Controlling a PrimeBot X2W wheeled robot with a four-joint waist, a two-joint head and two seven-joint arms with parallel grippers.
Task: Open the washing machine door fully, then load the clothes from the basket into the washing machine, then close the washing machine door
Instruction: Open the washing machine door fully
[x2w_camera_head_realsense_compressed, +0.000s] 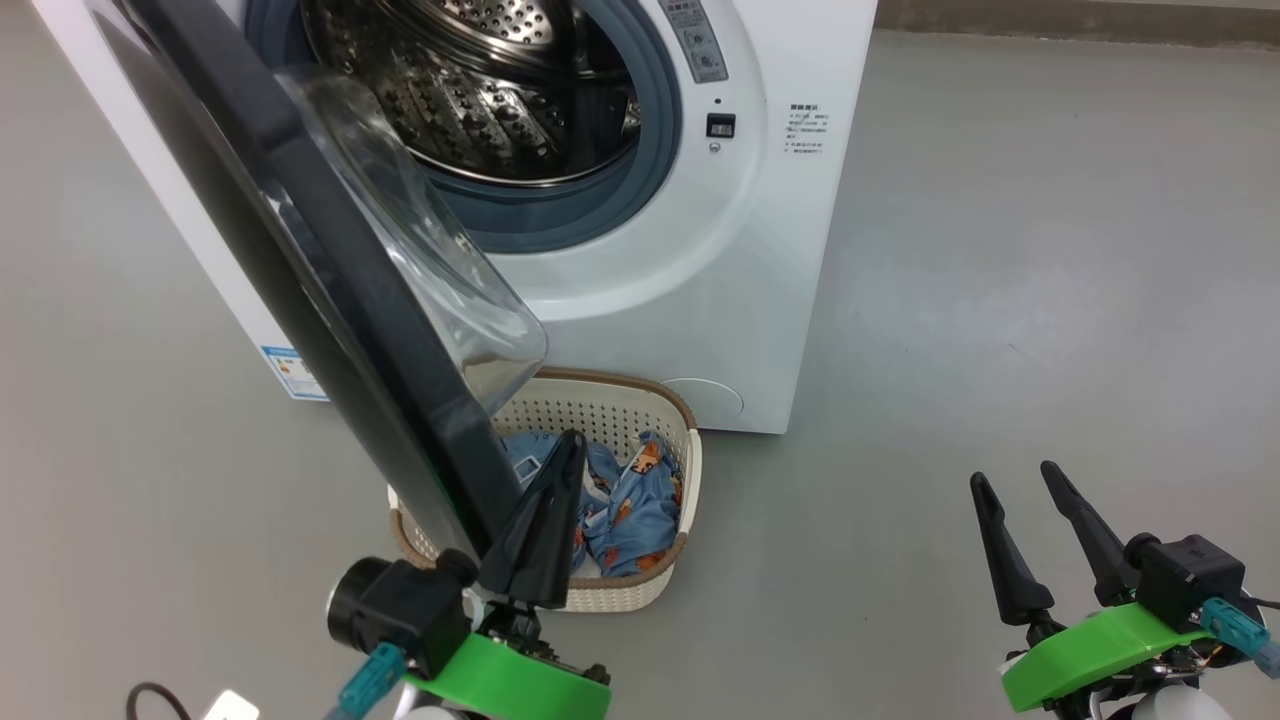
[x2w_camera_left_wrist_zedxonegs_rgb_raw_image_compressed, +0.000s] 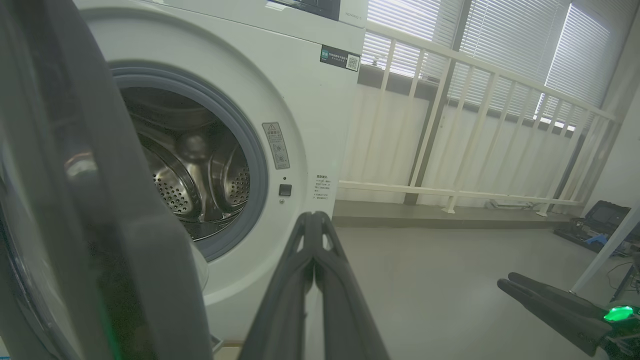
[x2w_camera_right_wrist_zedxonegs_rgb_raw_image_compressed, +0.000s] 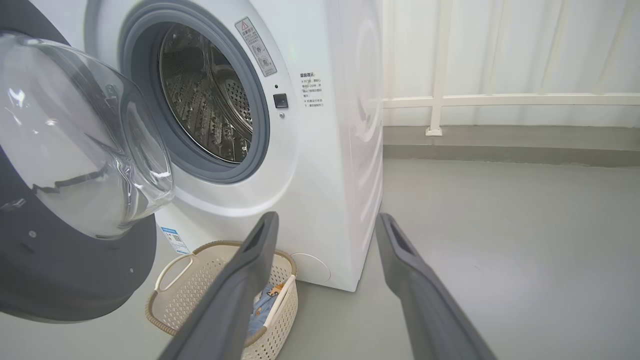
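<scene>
Left pincer (x2w_camera_head_realsense_compressed: 570, 446): two long dark fingers clenched tip to tip, nothing between them. It sits low at the bottom edge of the large round glossy black washing machine door (x2w_camera_head_realsense_compressed: 300, 250). From the left wrist view the door looms just to the pincer's left; contact or a hair apart, can't tell. Door is swung out from the big white boxy front-loading washing machine (x2w_camera_head_realsense_compressed: 700, 280), its bulging clear glass bowl (x2w_camera_head_realsense_compressed: 430, 250) facing the opening, and the perforated steel drum (x2w_camera_head_realsense_compressed: 480, 90) lies ahead of and above the pincer, looking bare. The small cream-white perforated plastic basket (x2w_camera_head_realsense_compressed: 690, 440) with brown rim is right behind the left pincer's tips, against the machine's foot and partly under the door. The light-blue clothes (x2w_camera_head_realsense_compressed: 630, 510) with orange-brown figures are inside it, none loaded. Right pincer (x2w_camera_head_realsense_compressed: 1012, 478): fingers spread, released, holding nothing, over bare grey floor with the basket well off to its left. Looks like the door-opening step, not finished in my judgement. Risks: clenched fingers slide off the glossy edge and the door swings back toward the opening. Push too low and the arm knocks the basket, shoving it askew. Start loading with the door at this angle and the glass bowl overhangs the basket, so an arm going for the clothes could hit it.
</scene>
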